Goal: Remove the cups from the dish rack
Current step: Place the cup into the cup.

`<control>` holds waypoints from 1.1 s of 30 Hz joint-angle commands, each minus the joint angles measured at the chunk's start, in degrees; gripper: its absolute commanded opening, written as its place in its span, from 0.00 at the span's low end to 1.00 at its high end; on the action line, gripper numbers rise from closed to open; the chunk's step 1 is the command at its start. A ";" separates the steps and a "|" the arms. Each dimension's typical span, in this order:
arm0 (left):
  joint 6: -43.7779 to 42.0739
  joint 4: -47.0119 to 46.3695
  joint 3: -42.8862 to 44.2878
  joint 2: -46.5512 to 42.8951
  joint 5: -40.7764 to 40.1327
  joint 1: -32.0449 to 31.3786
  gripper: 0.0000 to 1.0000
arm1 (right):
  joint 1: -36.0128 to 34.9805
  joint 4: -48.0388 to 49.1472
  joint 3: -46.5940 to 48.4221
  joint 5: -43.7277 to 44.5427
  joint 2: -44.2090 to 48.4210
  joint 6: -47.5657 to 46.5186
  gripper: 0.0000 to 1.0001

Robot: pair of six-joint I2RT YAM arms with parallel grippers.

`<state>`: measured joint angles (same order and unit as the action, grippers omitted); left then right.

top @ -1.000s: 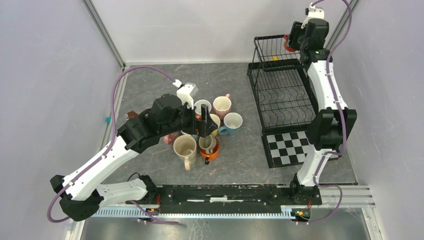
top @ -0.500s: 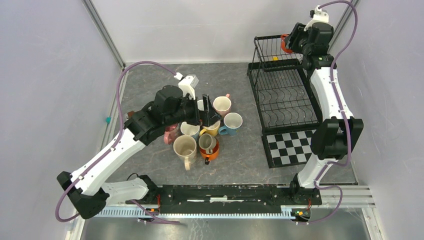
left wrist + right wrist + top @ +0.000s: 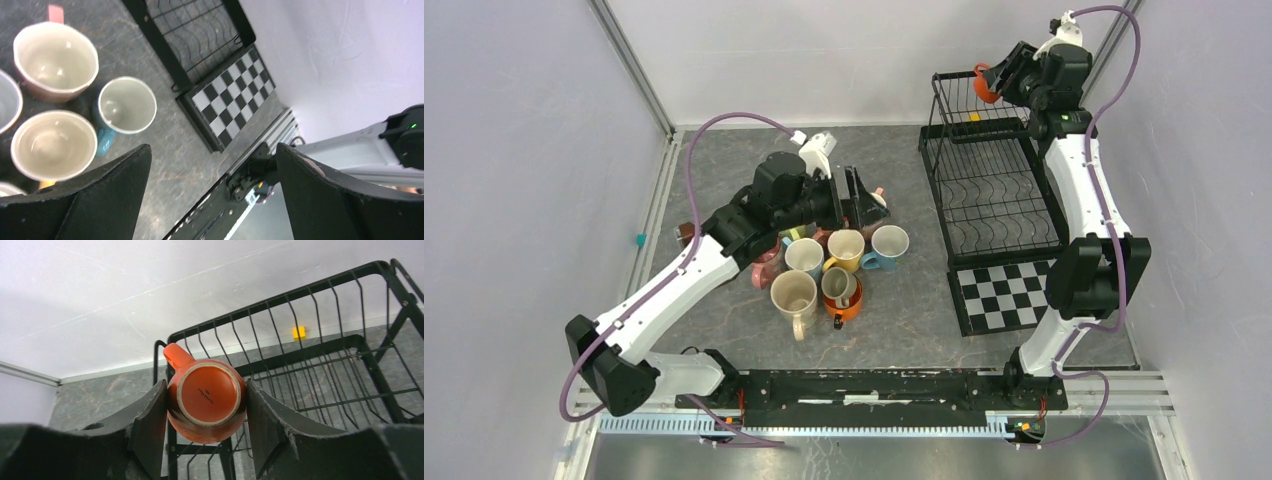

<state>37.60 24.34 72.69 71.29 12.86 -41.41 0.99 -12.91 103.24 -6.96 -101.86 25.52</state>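
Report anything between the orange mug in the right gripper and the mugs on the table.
The orange mug, in the right gripper, hangs over the dish rack; its basket's wire wall lies that way. The open left gripper hovers over the table mugs.

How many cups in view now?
10. Orange mug in right claw at the dish rack. On the table: far pink, near pink, blue, yellow, pale, cream, olive nested in orange, a light cup half-hidden under the left arm. Others may hide.
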 commanded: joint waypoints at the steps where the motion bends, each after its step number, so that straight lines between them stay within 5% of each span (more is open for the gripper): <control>1: 5.85 -12.30 4.27 4.23 4.10 2.46 1.00 | 0.91 7.16 -0.41 -4.03 1.23 5.84 0.26; 19: 14.44 -33.60 38.44 41.99 11.30 5.90 1.00 | 2.78 15.35 -8.94 -15.97 6.22 19.81 0.26; 33: 22.57 -40.43 40.85 46.55 13.94 6.28 0.93 | 1.52 25.68 -23.45 -21.34 14.16 28.04 0.26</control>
<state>55.94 -10.74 111.09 117.60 24.40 -35.44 3.20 5.96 82.43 -25.98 -91.50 50.17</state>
